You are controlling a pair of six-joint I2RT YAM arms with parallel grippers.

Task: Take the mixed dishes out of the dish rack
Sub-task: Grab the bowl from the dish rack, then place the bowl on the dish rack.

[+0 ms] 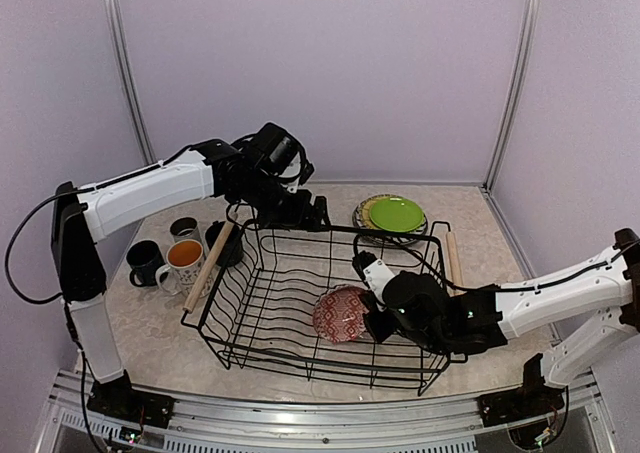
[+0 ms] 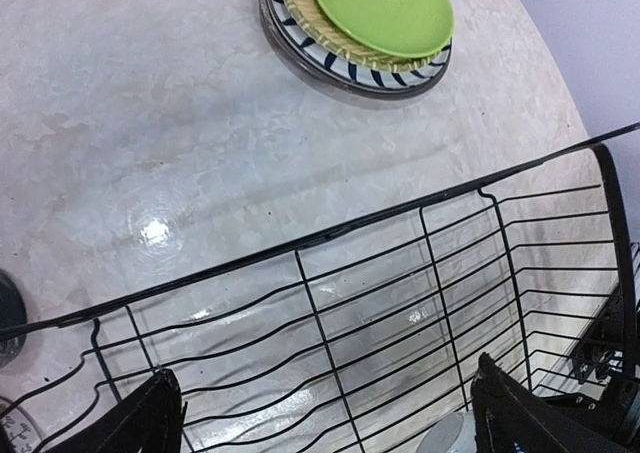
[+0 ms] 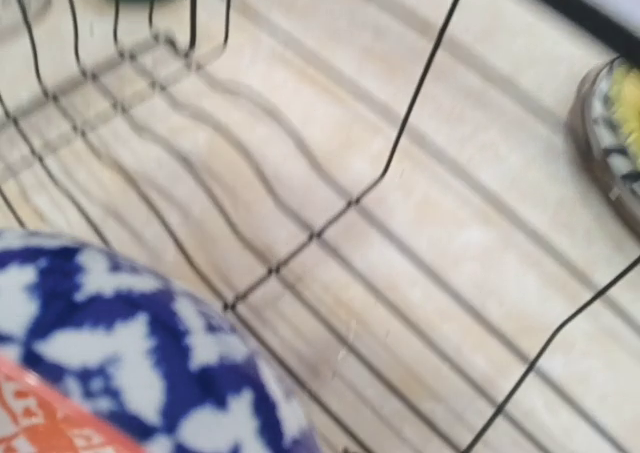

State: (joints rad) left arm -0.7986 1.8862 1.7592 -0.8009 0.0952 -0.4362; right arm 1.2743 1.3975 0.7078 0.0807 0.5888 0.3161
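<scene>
Blue-white bowl (image 1: 340, 315), orange inside, black wire rack (image 1: 270, 303)

Beige marbled desk (image 1: 160, 343) carries the dish rack (image 1: 208, 266) centrally, a plate stack (image 1: 395, 214) behind it, mugs (image 1: 184, 258) left.

No text, label, brand, number or sign can be read in any of the views. The blue-white patterned bowl (image 1: 340, 315), held in the right gripper, carries only ornament: blue and white blotches outside, a red and white pattern inside, and no letters. The white patterned cup (image 1: 186, 263) left of the rack bears small dark marks, too small to tell.
</scene>
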